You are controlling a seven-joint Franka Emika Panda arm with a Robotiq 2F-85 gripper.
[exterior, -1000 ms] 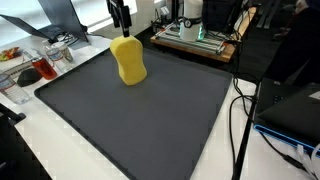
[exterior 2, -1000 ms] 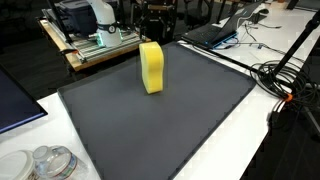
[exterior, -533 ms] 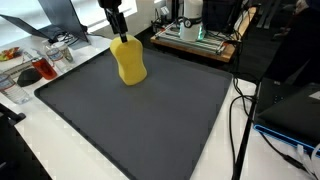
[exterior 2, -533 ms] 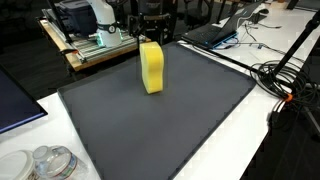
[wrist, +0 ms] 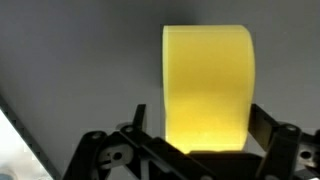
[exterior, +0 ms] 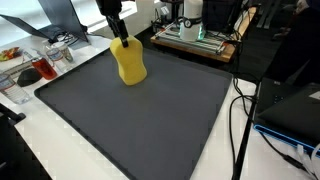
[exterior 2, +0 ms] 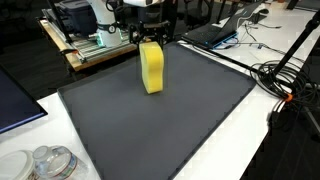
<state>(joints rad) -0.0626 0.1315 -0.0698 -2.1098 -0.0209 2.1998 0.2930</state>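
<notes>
A tall yellow sponge-like block (exterior: 129,62) stands upright on a dark grey mat (exterior: 150,120), towards its far side. It also shows in an exterior view (exterior 2: 151,68) and fills the middle of the wrist view (wrist: 207,80). My gripper (exterior: 120,38) hangs straight above the block's top in both exterior views (exterior 2: 150,38). In the wrist view the gripper (wrist: 200,120) is open, with one finger on each side of the block's upper end. The left finger stands a little apart from it. The right finger is at its edge.
A wooden tray with lab equipment (exterior: 195,35) stands behind the mat (exterior 2: 95,45). Black cables (exterior: 240,120) run along the mat's side (exterior 2: 285,85). Clear plastic containers (exterior: 40,65) sit off one corner. A laptop (exterior 2: 225,30) lies at the back.
The gripper has come down and shifted over the yellow block, so its fingers now straddle the block's top. The block has not moved.
</notes>
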